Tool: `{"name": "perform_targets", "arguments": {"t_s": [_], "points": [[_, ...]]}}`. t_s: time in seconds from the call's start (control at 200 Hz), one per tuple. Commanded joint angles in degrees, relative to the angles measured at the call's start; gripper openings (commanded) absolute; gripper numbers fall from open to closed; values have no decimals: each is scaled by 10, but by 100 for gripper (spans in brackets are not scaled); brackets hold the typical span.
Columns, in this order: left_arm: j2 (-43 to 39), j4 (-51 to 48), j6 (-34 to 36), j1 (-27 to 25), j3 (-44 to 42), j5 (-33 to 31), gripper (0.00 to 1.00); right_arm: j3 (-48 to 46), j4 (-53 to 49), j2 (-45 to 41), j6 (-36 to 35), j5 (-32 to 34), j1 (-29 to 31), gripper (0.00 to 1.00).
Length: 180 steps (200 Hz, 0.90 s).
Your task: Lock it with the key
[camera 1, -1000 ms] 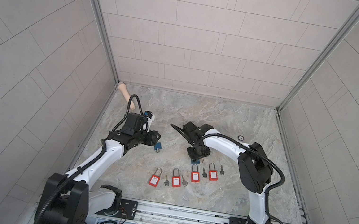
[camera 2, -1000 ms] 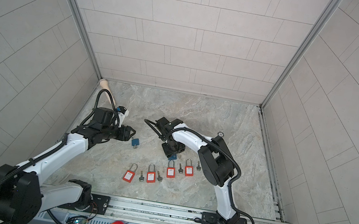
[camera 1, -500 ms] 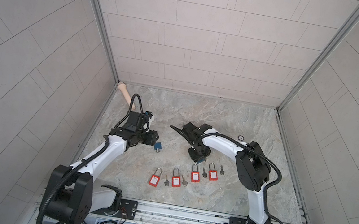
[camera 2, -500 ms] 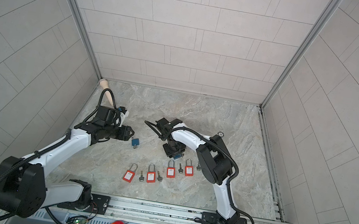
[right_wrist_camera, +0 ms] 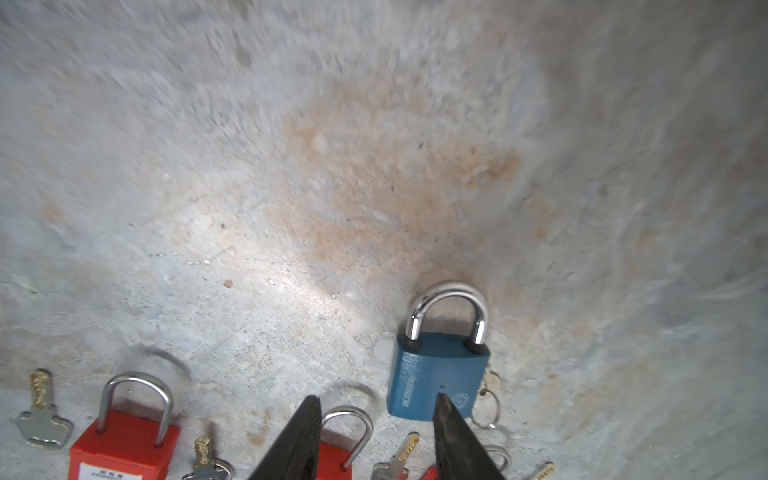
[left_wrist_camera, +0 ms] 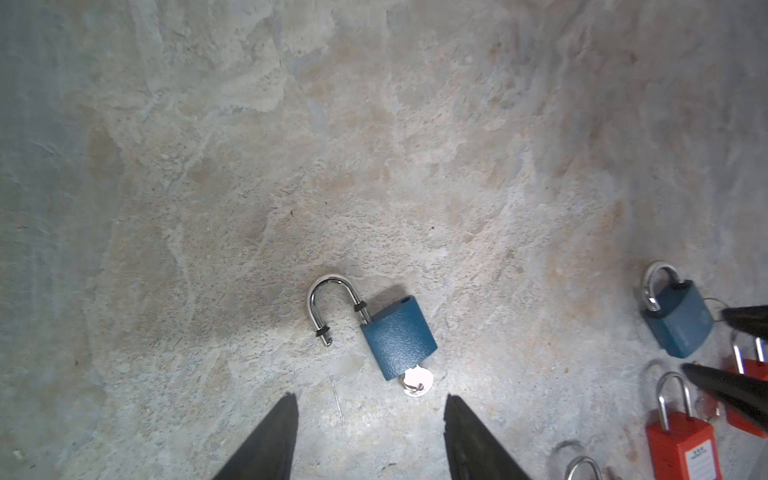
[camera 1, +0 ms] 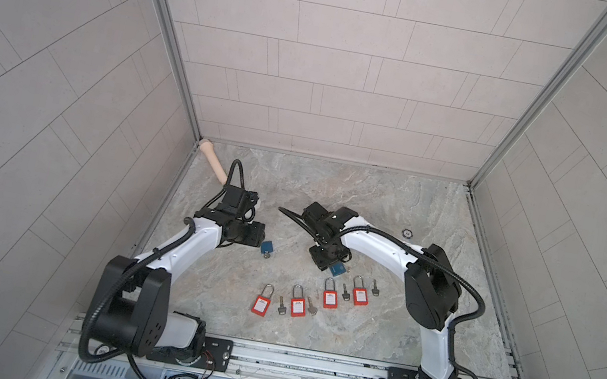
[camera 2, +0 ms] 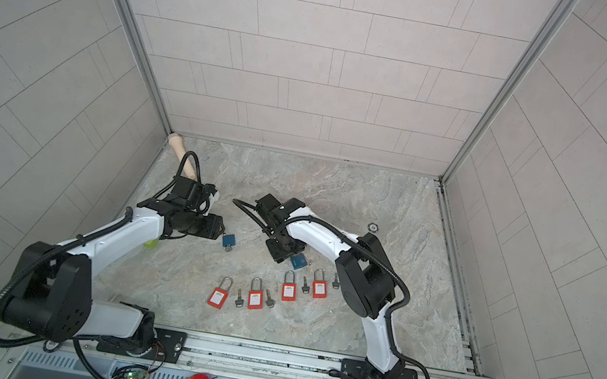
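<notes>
A blue padlock (left_wrist_camera: 399, 336) lies flat on the stone floor with its shackle (left_wrist_camera: 322, 303) swung open and a silver key (left_wrist_camera: 417, 380) in its bottom. My left gripper (left_wrist_camera: 371, 401) stands open just short of that key and touches nothing. In both top views this padlock (camera 1: 267, 248) (camera 2: 229, 241) lies right of the left gripper (camera 1: 260, 235). A second blue padlock (right_wrist_camera: 438, 374), shackle closed, has a key ring (right_wrist_camera: 490, 399) beside it. My right gripper (right_wrist_camera: 377, 399) hovers open over it, one fingertip (right_wrist_camera: 442, 405) above the padlock's lower edge.
Several red padlocks (camera 1: 298, 307) with loose keys (camera 1: 280, 311) between them lie in a row near the front. A wooden peg (camera 1: 214, 160) leans in the back left corner. A small black disc (camera 1: 406, 233) lies at the right.
Both grippers stay almost where they were. The left arm's elbow has shifted slightly. The blue padlock by my right gripper has shifted and turned slightly; the other padlocks have not moved.
</notes>
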Motion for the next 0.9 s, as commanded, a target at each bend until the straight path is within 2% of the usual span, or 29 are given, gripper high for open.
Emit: {"name": "perform_targets", "arguments": {"t_s": [0.0, 0.075, 0.19, 0.365, 0.525, 0.665, 0.816, 0.896], "points": [[48, -47, -13, -3, 45, -17, 62, -11, 44, -88, -3, 97, 3, 47], [86, -67, -23, -3, 73, -14, 62, -37, 86, -132, 2, 154, 7, 48], [105, -59, -26, -15, 84, -19, 62, -80, 145, -184, -1, 169, 7, 48], [119, -47, -45, -28, 85, -20, 62, -101, 160, -192, 1, 180, 7, 48], [130, -19, -81, -53, 58, -20, 62, -144, 210, -233, 25, 251, 7, 49], [137, 4, -112, -69, 45, -24, 62, -201, 278, -277, 26, 274, 4, 61], [149, 12, -130, -95, 47, -30, 62, -234, 310, -304, 30, 264, -5, 63], [151, 26, -148, -113, 41, -32, 62, -253, 331, -320, 33, 262, -6, 69]]}}
